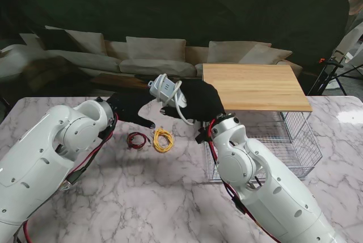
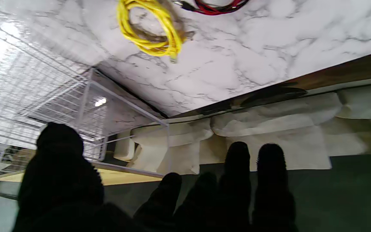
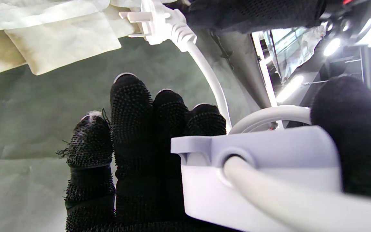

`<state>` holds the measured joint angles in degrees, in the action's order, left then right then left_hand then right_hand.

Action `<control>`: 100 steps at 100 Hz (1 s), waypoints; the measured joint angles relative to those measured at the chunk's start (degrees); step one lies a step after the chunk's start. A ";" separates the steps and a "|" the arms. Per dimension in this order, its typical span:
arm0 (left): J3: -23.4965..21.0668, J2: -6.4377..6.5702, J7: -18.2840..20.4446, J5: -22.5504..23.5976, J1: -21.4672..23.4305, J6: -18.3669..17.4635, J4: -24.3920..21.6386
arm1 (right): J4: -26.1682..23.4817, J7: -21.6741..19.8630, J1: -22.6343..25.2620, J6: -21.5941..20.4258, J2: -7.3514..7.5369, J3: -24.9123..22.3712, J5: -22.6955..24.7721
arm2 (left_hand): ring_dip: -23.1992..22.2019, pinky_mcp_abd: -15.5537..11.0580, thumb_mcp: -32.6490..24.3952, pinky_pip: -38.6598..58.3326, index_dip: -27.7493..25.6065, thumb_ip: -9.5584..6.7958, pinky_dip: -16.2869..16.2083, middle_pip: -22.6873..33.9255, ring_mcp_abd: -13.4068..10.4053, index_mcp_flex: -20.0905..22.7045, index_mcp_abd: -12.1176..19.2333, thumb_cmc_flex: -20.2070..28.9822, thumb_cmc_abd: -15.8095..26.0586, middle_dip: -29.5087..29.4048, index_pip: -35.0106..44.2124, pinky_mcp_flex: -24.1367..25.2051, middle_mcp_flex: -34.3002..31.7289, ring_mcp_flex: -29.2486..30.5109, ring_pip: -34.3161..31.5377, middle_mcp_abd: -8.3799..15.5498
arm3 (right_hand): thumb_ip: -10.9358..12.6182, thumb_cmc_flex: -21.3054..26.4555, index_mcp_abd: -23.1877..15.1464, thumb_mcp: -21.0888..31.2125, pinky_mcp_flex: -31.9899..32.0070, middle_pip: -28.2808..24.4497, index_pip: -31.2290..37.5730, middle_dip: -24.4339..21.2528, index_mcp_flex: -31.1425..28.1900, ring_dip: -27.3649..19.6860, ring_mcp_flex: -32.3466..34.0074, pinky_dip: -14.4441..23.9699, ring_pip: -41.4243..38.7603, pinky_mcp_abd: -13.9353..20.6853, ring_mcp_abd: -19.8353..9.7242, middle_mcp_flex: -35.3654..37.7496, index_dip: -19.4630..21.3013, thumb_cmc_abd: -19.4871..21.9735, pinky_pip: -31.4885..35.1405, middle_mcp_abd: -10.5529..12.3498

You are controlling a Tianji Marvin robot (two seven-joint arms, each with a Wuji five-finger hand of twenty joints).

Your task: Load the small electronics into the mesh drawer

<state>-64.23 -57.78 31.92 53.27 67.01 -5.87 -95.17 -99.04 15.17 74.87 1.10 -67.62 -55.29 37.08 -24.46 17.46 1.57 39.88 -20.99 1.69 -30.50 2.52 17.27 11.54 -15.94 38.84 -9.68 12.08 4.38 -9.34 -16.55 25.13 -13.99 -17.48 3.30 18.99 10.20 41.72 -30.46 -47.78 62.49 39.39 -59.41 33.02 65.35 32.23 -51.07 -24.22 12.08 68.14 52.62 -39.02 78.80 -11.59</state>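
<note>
My right hand (image 1: pixel 199 102) is raised over the table's middle, shut on a white power strip (image 1: pixel 164 88) whose cord (image 1: pixel 182 112) loops down beside the palm. The right wrist view shows the strip (image 3: pixel 259 174) pinned between the fingers (image 3: pixel 147 129) and thumb (image 3: pixel 356 135), with its plug (image 3: pixel 153 22) dangling free. My left hand (image 1: pixel 131 110) hovers just left of the strip, fingers (image 2: pixel 237 180) spread with nothing in them. On the marble lie a yellow cable coil (image 1: pixel 163 139) (image 2: pixel 153 29) and a red-and-black cable coil (image 1: pixel 137 140) (image 2: pixel 217 6). The white mesh drawer (image 1: pixel 295 141) (image 2: pixel 43 80) stands pulled out to the right.
A wooden top (image 1: pixel 255 87) covers the back half of the drawer frame, and my right forearm (image 1: pixel 255 180) crosses the drawer's near-left corner. A beige sofa (image 1: pixel 153 58) stands beyond the table's far edge.
</note>
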 measured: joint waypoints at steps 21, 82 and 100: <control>-4.10 -0.10 -3.03 0.17 4.79 1.29 -0.04 | -1.62 -0.23 1.65 -0.26 -0.08 -3.94 2.24 | -2.08 -0.14 0.15 2.02 -3.38 0.00 -0.76 3.25 -1.77 5.60 1.57 3.32 2.47 6.28 1.57 1.46 -5.00 0.01 -0.63 2.14 | 0.00 0.00 0.00 0.00 0.00 -0.01 0.00 0.00 0.01 0.00 -0.01 0.00 0.00 0.00 0.00 -0.02 0.00 0.00 -0.13 0.00; -9.36 0.47 -1.36 4.08 9.62 -0.61 -0.01 | -10.46 -2.80 18.68 -7.38 2.70 -26.16 11.14 | -2.08 -0.14 0.28 -0.26 -3.53 0.00 -0.76 3.28 -2.53 8.21 3.42 5.34 5.41 6.80 2.04 2.85 -7.76 0.02 -0.33 3.50 | 0.00 0.00 0.00 0.00 0.59 -0.15 0.00 -0.08 0.07 0.00 -0.15 -0.61 1.19 -0.01 0.00 -0.37 0.00 0.02 -1.13 0.00; -9.49 0.69 -1.02 4.40 9.71 -1.06 0.91 | -10.64 -1.42 23.39 -7.37 2.92 -30.45 12.37 | -2.08 -0.14 0.28 -0.31 -3.53 0.00 -0.76 3.27 -2.54 8.21 3.43 5.34 5.43 6.80 2.04 2.97 -7.77 0.02 -0.26 3.50 | 0.00 0.00 0.00 0.00 0.61 -0.15 0.00 -0.09 0.07 0.00 -0.15 -0.66 1.26 -0.01 0.00 -0.38 0.00 0.03 -1.24 0.00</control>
<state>-73.73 -57.09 30.90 57.68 76.72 -6.93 -94.27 -109.67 13.75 98.25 -6.27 -64.70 -85.73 49.46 -26.53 17.32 1.85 39.58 -24.51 1.69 -31.26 5.79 14.73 19.75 -12.51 44.18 -4.25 18.88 6.42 -6.37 -24.32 25.15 -14.25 -13.98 3.30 18.99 10.20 41.72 -29.86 -47.93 62.49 39.31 -59.33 33.02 65.20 31.57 -49.81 -24.23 12.08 67.76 52.62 -38.99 77.56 -11.59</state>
